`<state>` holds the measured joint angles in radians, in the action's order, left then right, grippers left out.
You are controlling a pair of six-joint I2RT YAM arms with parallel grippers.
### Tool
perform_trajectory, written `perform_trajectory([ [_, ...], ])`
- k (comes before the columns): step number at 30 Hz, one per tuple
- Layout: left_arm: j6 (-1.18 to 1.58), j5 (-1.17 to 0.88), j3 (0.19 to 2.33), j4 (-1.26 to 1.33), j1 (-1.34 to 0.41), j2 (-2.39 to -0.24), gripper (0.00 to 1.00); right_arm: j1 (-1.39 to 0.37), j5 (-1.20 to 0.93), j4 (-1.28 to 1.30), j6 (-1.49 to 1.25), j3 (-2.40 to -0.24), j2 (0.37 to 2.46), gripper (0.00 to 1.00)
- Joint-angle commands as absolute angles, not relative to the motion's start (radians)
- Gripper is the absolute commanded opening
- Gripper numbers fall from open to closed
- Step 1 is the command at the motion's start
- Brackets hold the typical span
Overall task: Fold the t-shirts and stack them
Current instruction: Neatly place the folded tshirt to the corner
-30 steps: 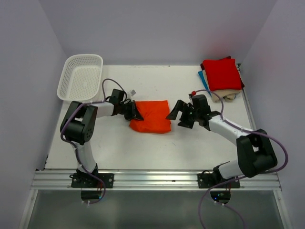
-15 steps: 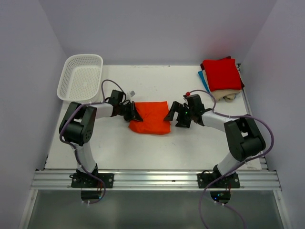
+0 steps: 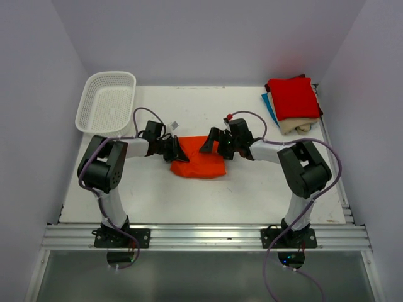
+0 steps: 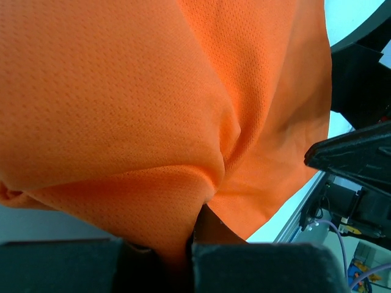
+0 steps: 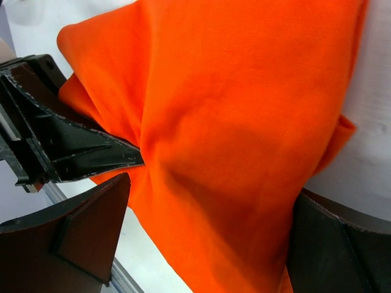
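The orange t-shirt (image 3: 201,165) lies bunched at the middle of the white table (image 3: 252,195). My left gripper (image 3: 178,151) is shut on its left edge; in the left wrist view the cloth (image 4: 153,110) is pinched between the black pads. My right gripper (image 3: 214,143) is open, its fingers straddling the shirt's right upper part; in the right wrist view the cloth (image 5: 244,122) fills the gap between the spread fingers. A stack of folded shirts sits at the back right, red (image 3: 291,97) on top, beige (image 3: 299,126) and blue (image 3: 269,107) below.
A white mesh basket (image 3: 106,100) stands at the back left corner. Purple walls close in the table on three sides. The arms' cables loop above the table near both wrists. A metal rail (image 3: 201,234) runs along the near edge.
My right gripper has moved left onto the orange shirt, reaching over its right side. The shirt has kept about the same width and shape. The left gripper has stayed in place.
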<state>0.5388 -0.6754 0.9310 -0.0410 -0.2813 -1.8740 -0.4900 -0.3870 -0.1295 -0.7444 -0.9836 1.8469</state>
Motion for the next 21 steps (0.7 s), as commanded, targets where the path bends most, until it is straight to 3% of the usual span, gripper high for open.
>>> perform_trajectory([
  [1,0.514,-0.614,0.891,-0.097,-0.281,-1.884,0.00,-0.526,-0.327,-0.075,-0.756,-0.950,1.902,0.98],
  [2,0.517,-0.615,0.893,-0.095,-0.281,-1.884,0.00,-0.534,-0.321,-0.081,-0.762,-0.939,1.898,0.95],
  [5,0.523,-0.624,0.894,-0.086,-0.281,-1.888,0.00,-0.543,-0.330,-0.097,-0.782,-0.922,1.901,0.72],
  [6,0.523,-0.624,0.893,-0.084,-0.281,-1.888,0.00,-0.542,-0.333,-0.103,-0.788,-0.913,1.904,0.49],
  [8,0.522,-0.626,0.890,-0.083,-0.281,-1.891,0.00,-0.541,-0.330,-0.106,-0.793,-0.905,1.902,0.20],
  [10,0.523,-0.632,0.887,-0.077,-0.281,-1.893,0.00,-0.543,-0.322,-0.098,-0.793,-0.903,1.898,0.00],
  [16,0.526,-0.640,0.876,-0.060,-0.279,-1.876,0.00,-0.543,-0.304,-0.040,-0.758,-0.942,1.850,0.00],
  [18,0.514,-0.609,0.887,-0.077,-0.278,-1.849,0.17,-0.541,-0.293,-0.003,-0.733,-0.968,1.809,0.00],
  [19,0.511,-0.574,0.890,-0.084,-0.273,-1.797,0.37,-0.541,-0.276,0.026,-0.726,-0.977,1.795,0.00],
  [20,0.508,-0.560,0.891,-0.081,-0.270,-1.766,0.67,-0.538,-0.270,0.041,-0.721,-0.985,1.780,0.00],
  [21,0.512,-0.548,0.891,-0.077,-0.265,-1.732,0.85,-0.534,-0.268,0.058,-0.712,-0.995,1.764,0.00],
])
